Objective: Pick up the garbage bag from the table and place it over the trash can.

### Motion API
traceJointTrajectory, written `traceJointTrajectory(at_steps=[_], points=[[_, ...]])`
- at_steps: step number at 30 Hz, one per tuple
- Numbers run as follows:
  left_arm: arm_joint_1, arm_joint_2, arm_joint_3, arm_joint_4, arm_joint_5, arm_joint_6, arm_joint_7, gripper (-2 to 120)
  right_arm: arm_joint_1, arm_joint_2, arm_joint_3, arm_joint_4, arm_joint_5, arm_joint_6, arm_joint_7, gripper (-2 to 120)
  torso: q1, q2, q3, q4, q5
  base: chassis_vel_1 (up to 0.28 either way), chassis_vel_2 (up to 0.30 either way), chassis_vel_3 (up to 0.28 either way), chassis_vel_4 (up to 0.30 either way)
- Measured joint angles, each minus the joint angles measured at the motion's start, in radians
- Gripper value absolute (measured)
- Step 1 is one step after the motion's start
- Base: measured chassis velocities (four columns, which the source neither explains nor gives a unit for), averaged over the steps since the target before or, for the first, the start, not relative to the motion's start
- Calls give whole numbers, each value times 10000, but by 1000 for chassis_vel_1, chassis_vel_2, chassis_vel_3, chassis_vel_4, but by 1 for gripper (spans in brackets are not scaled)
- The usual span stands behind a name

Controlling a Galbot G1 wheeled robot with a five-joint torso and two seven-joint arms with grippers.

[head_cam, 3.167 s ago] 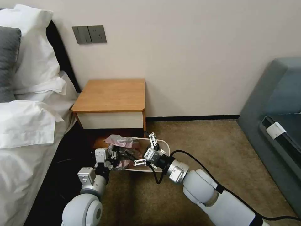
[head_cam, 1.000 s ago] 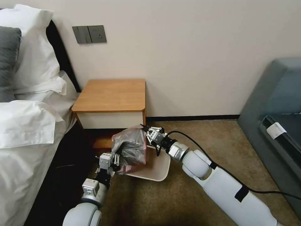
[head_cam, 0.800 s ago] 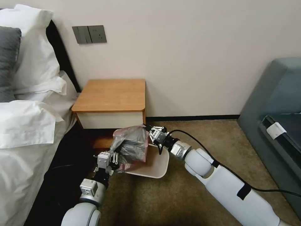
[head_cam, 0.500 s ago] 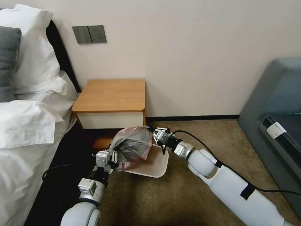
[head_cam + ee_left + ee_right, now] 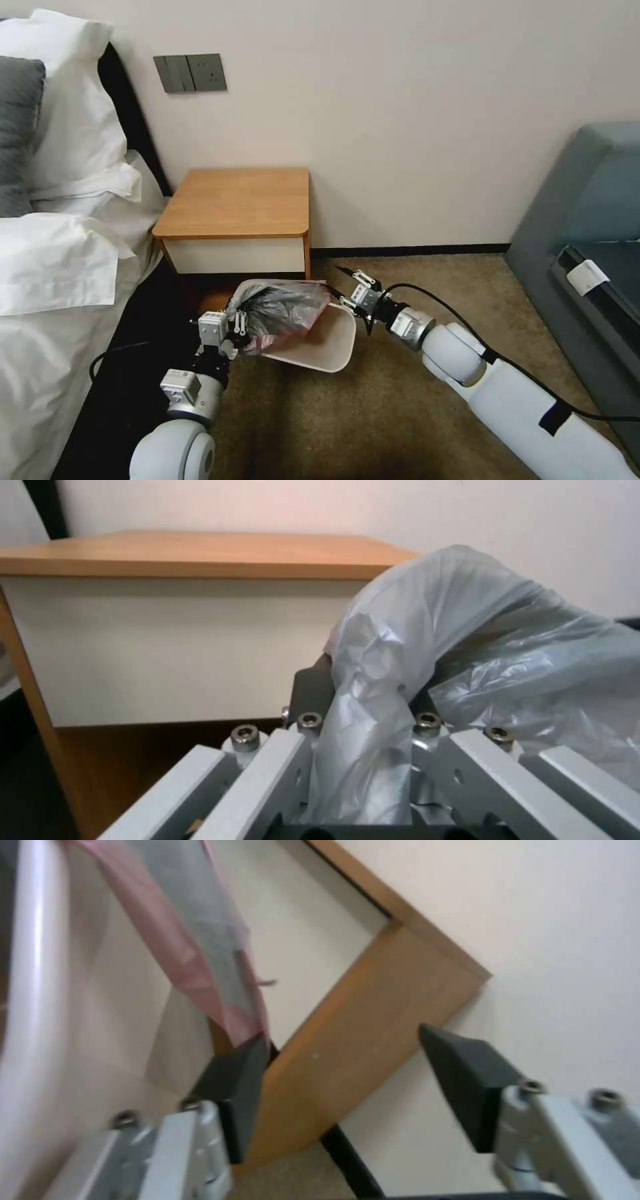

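Counting the scene gives one garbage bag (image 5: 283, 312), one trash can (image 5: 320, 343), one table (image 5: 240, 200) and two grippers. The bag sits at the mouth of the tilted can on the carpet (image 5: 413, 293), just in front of the table and below its tabletop; grey crinkled plastic bulges over the can's left and far side, while a pinkish-red rim band trails along the near edge, and the can's right half shows bare beige inside. The left gripper (image 5: 235, 328) is at the can's left edge with its jaws closed on a fold of the bag; the left wrist view shows the grey film (image 5: 427, 680) bunched up between the fingers (image 5: 313, 690), with the table's cream drawer front behind. The right gripper (image 5: 348, 289) hovers beside the can's far right rim, its jaws spread apart and holding nothing; in the right wrist view one dark pad (image 5: 233, 1085) lies close to the pink rim strip, though contact cannot be made out. How far the bag reaches inside the can is hidden by the plastic itself. A bed (image 5: 60, 267) lies to the left and a grey sofa (image 5: 587, 233) is cut off at the right edge.
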Motion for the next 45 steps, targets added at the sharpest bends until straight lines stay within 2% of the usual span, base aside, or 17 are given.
traceJointTrajectory(at_steps=[2,4,5,9,14,22,27,30,31,33,35,36,38,42,45], points=[[-26,-26,10,112,-4,1,-12,8,-118,-112,238,193,51,1,-4,76,0,0,0,1,0,0,0,0,0],[-35,-36,10,140,-5,1,-15,8,-164,-145,319,268,70,5,-4,80,0,0,0,0,0,0,0,0,0],[-69,-57,11,250,-5,1,-32,8,-313,-216,551,488,115,24,-12,88,0,0,0,0,0,0,0,0,0],[-116,-73,9,417,-6,3,-59,7,-641,-263,1049,917,211,73,-24,97,0,0,0,2,0,0,0,0,0],[-265,-143,-27,719,-88,-30,-231,6,-1481,-210,1937,2075,913,-34,456,100,0,0,-1,-1,-2,0,0,0,0],[-368,-257,-13,933,-78,4,-339,4,-2182,166,2127,3389,2271,-616,1402,100,0,0,-1,0,-1,0,0,0,0],[-348,-283,-17,1041,-77,18,-385,4,-2356,247,1909,3975,2914,-912,1555,100,-1,0,0,1,-2,0,0,0,0],[-357,-302,-14,1092,-83,53,-481,4,-2533,235,1199,4961,5330,-2016,2544,100,0,0,0,0,-2,0,0,0,0],[-357,-302,-14,1092,-83,53,-481,4,-2533,235,1199,4961,5330,-2016,2544,100,0,0,0,0,-2,0,0,0,0],[-394,-316,3,1100,-117,81,-530,4,-2622,385,482,5696,7517,-2682,3686,100,-1,0,-1,1,-3,0,0,0,0],[-401,-316,9,1099,-127,91,-537,4,-2623,449,324,5827,7939,-2801,4026,100,0,0,-1,2,-1,0,0,0,0],[-422,-315,26,1067,-145,117,-551,4,-2595,663,-35,6097,8983,-3202,5020,100,0,0,-1,1,-2,0,0,0,0],[-421,-310,29,951,-164,141,-570,4,-2555,970,-498,6260,10042,-3715,6239,99,0,0,0,1,-2,0,0,0,0],[-327,-309,19,738,-179,144,-593,4,-2629,1229,-764,6208,10411,-4105,6864,97,0,1,0,0,-3,0,0,0,0],[-192,-334,16,498,-181,144,-600,4,-2664,1416,-903,5968,10376,-4260,6960,92,0,0,-1,0,-2,0,0,0,0]])
